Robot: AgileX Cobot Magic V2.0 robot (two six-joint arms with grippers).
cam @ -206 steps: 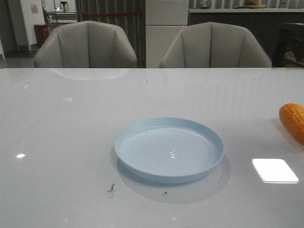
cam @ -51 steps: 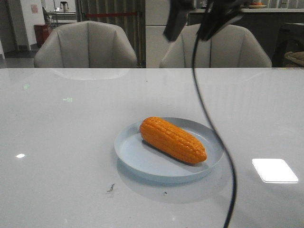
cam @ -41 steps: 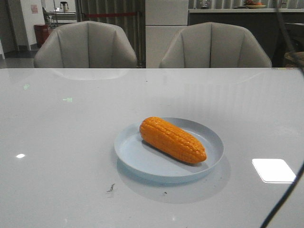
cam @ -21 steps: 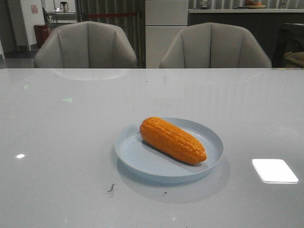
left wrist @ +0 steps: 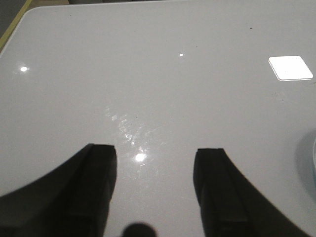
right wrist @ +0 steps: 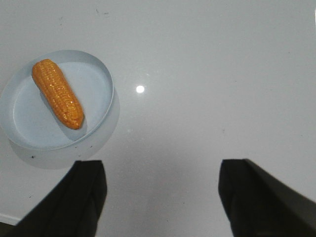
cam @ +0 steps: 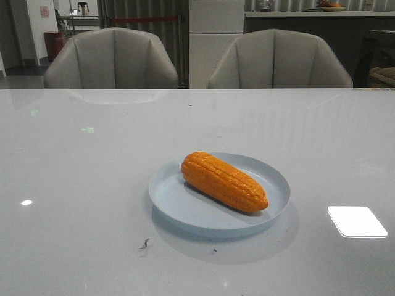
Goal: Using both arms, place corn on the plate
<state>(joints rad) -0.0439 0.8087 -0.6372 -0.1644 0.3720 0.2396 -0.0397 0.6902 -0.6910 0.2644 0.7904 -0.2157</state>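
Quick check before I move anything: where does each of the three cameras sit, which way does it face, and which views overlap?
Front view: looks forward over the table at the corn lying in the plate, chairs behind; none of the robot shows.
Left wrist view: above bare table, open left gripper in frame, a pale sliver at one edge, possibly the plate.
Right wrist view: high above the table, open right gripper in frame, corn and plate beyond it.
Shared: front and right wrist views both show the corn in the plate.

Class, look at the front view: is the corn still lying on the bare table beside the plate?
No, the corn lies inside the plate, resting diagonally across its floor.
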